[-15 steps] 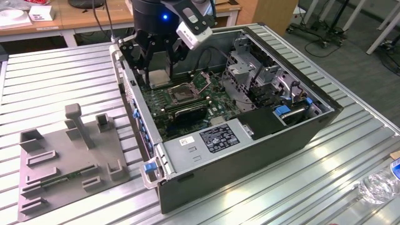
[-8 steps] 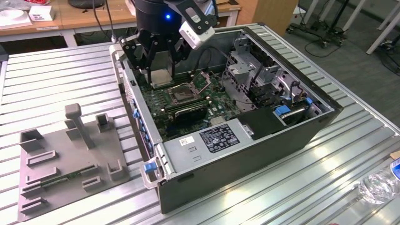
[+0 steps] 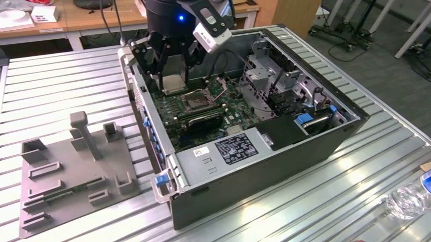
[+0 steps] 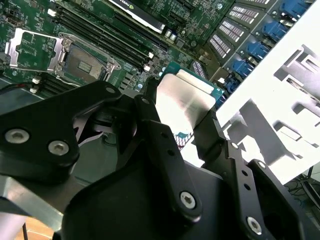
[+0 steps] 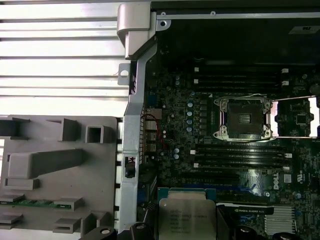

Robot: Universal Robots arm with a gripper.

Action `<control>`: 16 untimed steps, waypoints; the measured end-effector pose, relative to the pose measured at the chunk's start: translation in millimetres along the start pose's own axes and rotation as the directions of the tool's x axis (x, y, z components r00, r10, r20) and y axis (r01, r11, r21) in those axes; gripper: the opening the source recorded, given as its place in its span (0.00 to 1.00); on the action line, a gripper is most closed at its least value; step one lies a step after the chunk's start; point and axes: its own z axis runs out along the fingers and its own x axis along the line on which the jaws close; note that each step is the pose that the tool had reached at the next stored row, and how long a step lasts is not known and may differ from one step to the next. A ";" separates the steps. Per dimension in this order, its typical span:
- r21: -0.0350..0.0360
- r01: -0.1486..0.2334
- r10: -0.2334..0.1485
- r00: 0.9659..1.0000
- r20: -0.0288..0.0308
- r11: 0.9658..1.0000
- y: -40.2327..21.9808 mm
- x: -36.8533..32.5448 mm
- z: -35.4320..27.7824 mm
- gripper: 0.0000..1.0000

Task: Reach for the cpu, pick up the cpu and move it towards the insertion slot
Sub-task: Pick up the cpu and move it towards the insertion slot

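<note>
You see a bright room in the exterior view. Light falls from above and makes shiny white streaks on the metal desk [image 3: 323, 201]. The inside of the open computer case [image 3: 269, 166] is darker, and the arm throws a shadow there. A small blue light [image 3: 179, 18] glows on the arm.

In the second wrist view, the cpu [image 4: 185, 102] top shines so hard that it looks almost white. The case wall [image 4: 280, 100] beside it is washed out too. The black fingers [image 4: 165, 150] close to the camera look dark and soft.

In the first wrist view, the desk's ribs glare white, while the green board [image 5: 175, 130] stays dim but sharp.
</note>
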 end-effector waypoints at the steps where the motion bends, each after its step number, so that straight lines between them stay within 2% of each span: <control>1: 0.000 0.000 0.000 1.000 0.000 1.000 0.0 -0.4 0.0 0.54; 6: 0.000 0.000 0.000 1.000 0.000 1.000 -0.1 -6.3 0.0 0.54; 16: 0.000 0.000 0.000 1.000 0.000 1.000 -0.5 -24.3 0.2 0.54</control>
